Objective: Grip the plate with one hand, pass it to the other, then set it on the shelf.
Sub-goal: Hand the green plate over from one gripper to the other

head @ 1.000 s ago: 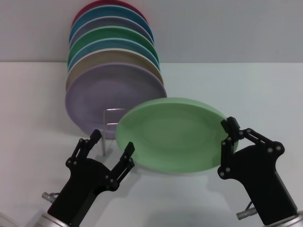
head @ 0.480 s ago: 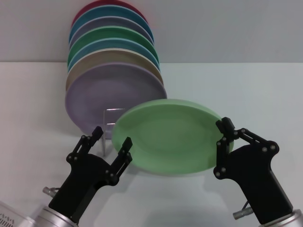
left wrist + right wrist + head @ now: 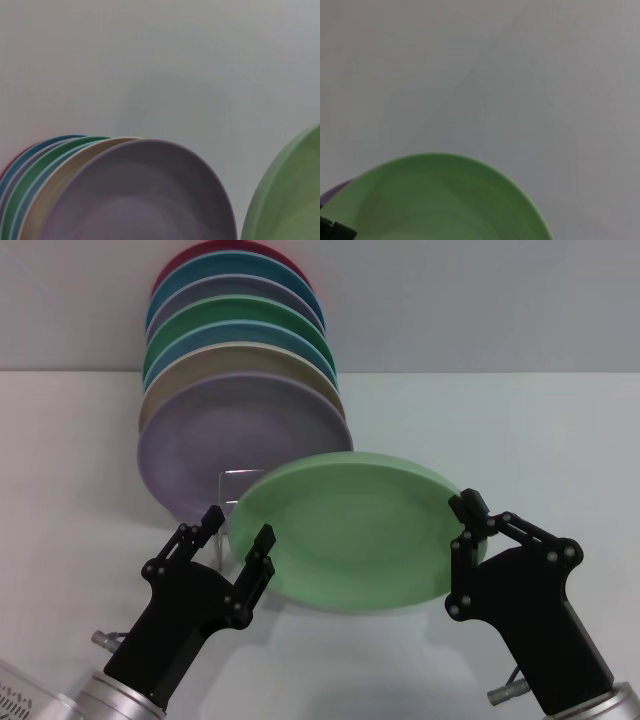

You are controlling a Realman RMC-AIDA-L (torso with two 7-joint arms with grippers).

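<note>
Plate (image 3: 345, 535), pale green and tilted, held off the table (image 3: 520, 440) with its right rim clamped by the right gripper (image 3: 463, 530). Left gripper (image 3: 238, 530), fingers spread, sits at the plate's left rim. Shelf (image 3: 232, 490) and lilac plate (image 3: 230, 435) stand just behind that rim; bare table lies right of the plate.

Left hand (image 3: 234, 541), right hand (image 3: 463, 530): matte black linkage fingers, visible pivot screws, silver wrist collars.

Plain white matte desk (image 3: 560, 430), bearing a thin silvery wire shelf (image 3: 228, 502) and a row of round coloured plates (image 3: 240, 390) standing on edge, lilac foremost.
</note>
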